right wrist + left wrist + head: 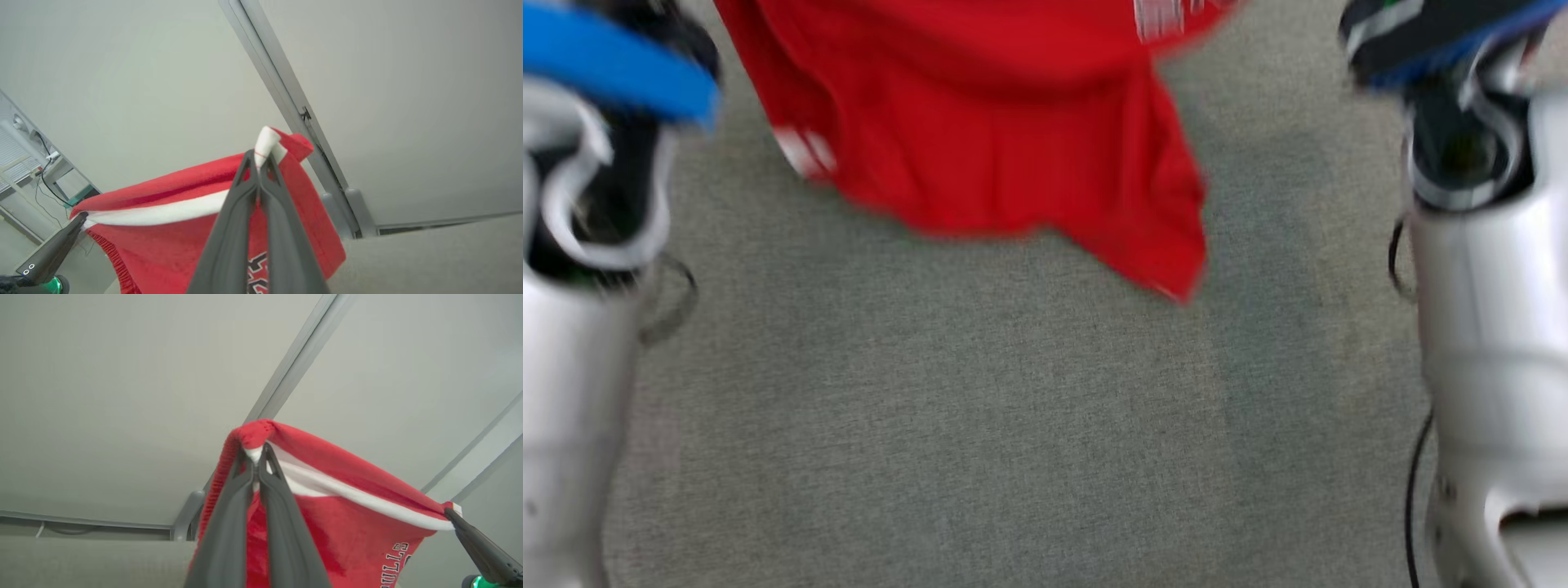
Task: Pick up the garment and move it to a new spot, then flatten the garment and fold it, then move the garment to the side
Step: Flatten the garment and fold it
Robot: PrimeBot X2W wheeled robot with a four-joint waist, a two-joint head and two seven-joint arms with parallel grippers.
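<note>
Over grey carpet (980, 425), your left gripper (256, 457) and right gripper (259, 161) both pinch the red garment (996, 139), hanging top centre; you're mid-move, so next lower it flat.

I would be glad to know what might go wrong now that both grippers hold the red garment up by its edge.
1. The left gripper and right gripper each pinch only a small bit of the garment at their fingertips, so it may slip free.
2. In the head view it hangs unevenly, with one corner lower, so it may land creased on the grey surface.
</note>
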